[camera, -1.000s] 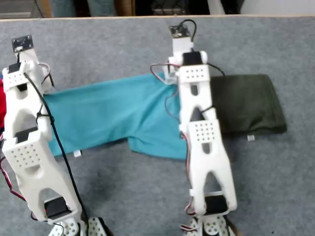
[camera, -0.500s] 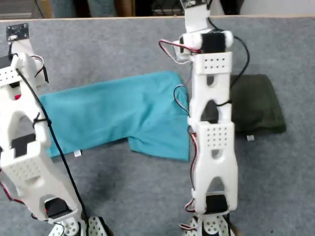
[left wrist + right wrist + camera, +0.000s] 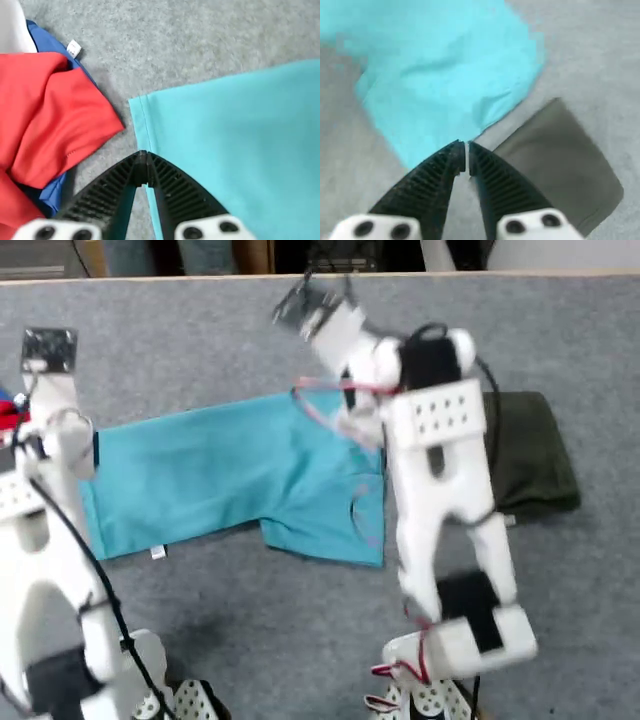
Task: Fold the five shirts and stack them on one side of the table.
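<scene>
Holds left jaws pressed together on nothing, tips over the hem edge of the teal shirt (image 3: 230,475), spread flat mid-tabletop (image 3: 200,340). Hangs right jaws likewise closed and empty above that shirt's other end, just beside a folded dark green shirt (image 3: 530,455). Shows a crumpled red shirt (image 3: 55,110) over a blue shirt (image 3: 50,195) near left jaws.

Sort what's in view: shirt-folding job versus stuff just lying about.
Job: teal shirt, spread out; folded dark green shirt; red shirt and blue shirt, bunched together; left tool; right tool.
Lying about: grey table cover; clutter beyond its far edge.
</scene>
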Available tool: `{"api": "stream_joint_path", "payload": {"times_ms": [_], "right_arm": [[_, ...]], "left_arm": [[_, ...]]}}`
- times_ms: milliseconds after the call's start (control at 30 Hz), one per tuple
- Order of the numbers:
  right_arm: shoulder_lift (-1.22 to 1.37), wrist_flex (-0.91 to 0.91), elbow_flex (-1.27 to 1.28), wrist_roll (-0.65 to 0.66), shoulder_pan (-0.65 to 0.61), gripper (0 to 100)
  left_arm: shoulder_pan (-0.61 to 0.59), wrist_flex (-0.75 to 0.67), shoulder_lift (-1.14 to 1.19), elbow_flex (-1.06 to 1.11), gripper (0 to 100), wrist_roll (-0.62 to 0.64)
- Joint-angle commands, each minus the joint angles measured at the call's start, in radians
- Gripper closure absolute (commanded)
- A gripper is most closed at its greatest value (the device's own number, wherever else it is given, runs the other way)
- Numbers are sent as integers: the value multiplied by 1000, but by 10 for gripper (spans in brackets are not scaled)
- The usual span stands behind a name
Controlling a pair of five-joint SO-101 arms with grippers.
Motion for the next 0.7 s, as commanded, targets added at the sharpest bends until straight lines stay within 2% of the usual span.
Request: {"api": "stream_joint_path", "payload": {"times_ms": [0,100,200,367,500,667], "right_arm": [[-177,-54,280,104,-51,890],[-257,-132,486,138,-94,850],[-294,-216,665,121,-130,804],[-277,-350,906,118,-238,702],[-265,-457,997,66,-319,680],[-239,-535,987,-2,-371,680]], "left_arm": [[-8,-97,-103,113,971,-8],[-7,-117,-91,140,971,6],[-13,-115,-54,139,971,91],[-111,-107,-38,107,971,196],[-159,-109,-34,119,971,196],[-134,-118,-32,160,971,196]]}}
